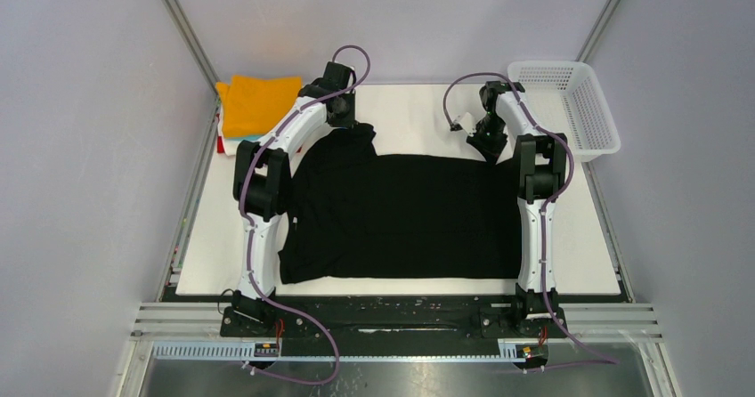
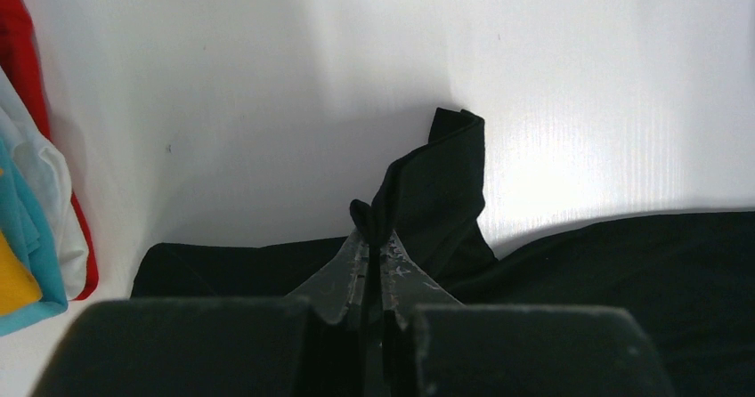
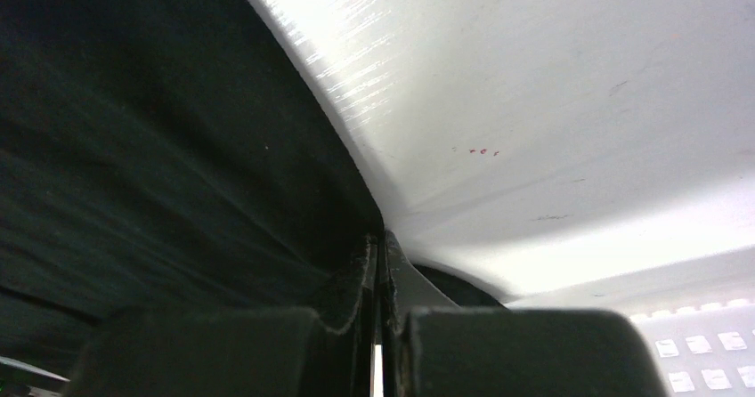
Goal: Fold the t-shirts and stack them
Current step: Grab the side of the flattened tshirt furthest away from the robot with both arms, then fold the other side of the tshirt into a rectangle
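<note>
A large black t-shirt (image 1: 401,214) lies spread flat across the white table (image 1: 409,112). At its far left corner, my left gripper (image 1: 349,128) is shut on a bunched fold of the black t-shirt (image 2: 436,183), which rises a little off the table; the pinch shows at the left gripper (image 2: 374,230). At the far right corner, my right gripper (image 1: 488,148) sits low on the shirt's edge. In the right wrist view the right gripper (image 3: 381,244) is shut, with the hem of the black t-shirt (image 3: 178,166) running into its tips.
A folded stack sits at the far left corner, with an orange shirt (image 1: 256,101) on top. Teal (image 2: 27,228), white (image 2: 44,179) and red (image 2: 18,59) layers show at its side. A white mesh basket (image 1: 583,103) stands at the far right.
</note>
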